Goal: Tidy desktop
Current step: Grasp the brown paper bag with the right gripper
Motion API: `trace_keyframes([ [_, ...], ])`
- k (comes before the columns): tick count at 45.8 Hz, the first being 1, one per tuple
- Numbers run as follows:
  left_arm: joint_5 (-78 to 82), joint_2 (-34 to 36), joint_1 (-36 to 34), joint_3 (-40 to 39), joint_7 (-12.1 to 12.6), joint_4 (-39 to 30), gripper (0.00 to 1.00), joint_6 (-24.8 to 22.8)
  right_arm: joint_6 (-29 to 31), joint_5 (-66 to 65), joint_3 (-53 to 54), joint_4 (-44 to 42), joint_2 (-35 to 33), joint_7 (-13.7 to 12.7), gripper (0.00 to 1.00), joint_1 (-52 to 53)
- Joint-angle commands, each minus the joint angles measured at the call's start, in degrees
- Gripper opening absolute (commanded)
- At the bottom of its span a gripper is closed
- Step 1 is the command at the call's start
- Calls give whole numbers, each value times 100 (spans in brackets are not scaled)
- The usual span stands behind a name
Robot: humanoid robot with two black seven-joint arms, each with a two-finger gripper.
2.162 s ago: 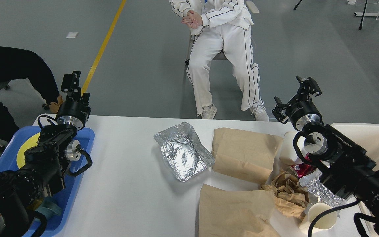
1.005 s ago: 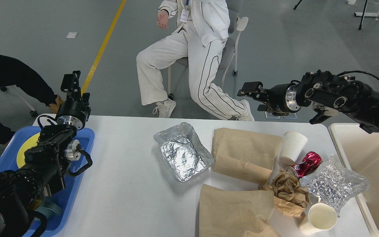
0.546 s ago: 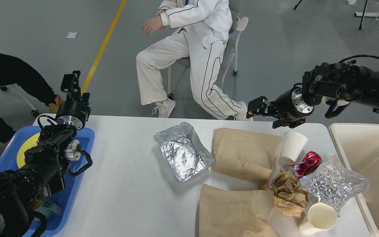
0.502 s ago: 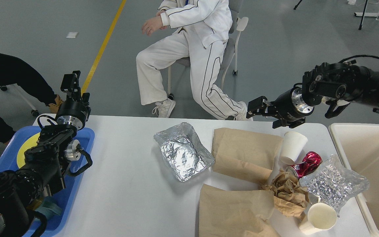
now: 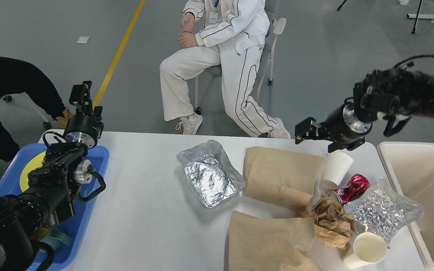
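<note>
The white desktop (image 5: 145, 210) holds litter. A crumpled foil tray (image 5: 211, 173) lies in the middle. To its right are two brown paper bags (image 5: 281, 175) (image 5: 269, 241), a wad of brown paper (image 5: 332, 222), a tipped white paper cup (image 5: 335, 169), a crushed red can (image 5: 352, 186), a clear plastic bag (image 5: 381, 212) and a second white cup (image 5: 367, 250). My right gripper (image 5: 303, 133) hangs over the far edge, just up-left of the tipped cup, with its jaws apart and empty. My left gripper (image 5: 82, 92) points up over the far left corner, dark and holding nothing.
A blue tray (image 5: 98, 158) with a yellow plate (image 5: 25, 178) sits under my left arm. A beige bin (image 5: 428, 180) stands off the right edge. A person in white sits on a chair (image 5: 277, 34) beyond the table. Another person in black is at far left.
My right arm has swung from over the right-side litter up and left, then come down toward the far edge near the tipped cup. The left arm has not moved. The seated person shifted.
</note>
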Motion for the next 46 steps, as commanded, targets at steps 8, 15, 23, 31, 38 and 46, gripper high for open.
trace_keyframes([
  [8,1,0,0,0,0,0,97,-1,-1035,43,323,-400,-34,-2,100,-1343],
  [15,1,0,0,0,0,0,97,-1,-1343,43,745,-576,-35,-11,100,-1765],
  [23,1,0,0,0,0,0,97,-1,-1352,43,815,-708,-35,-11,100,-1950],
  [31,1,0,0,0,0,0,97,-1,-1492,43,833,-709,-17,-20,100,-2117],
  [38,1,0,0,0,0,0,97,-1,-1774,60,851,-647,-17,-20,82,-2100],
  [46,1,0,0,0,0,0,97,-1,-1704,254,939,-621,-35,-20,22,-2073],
])
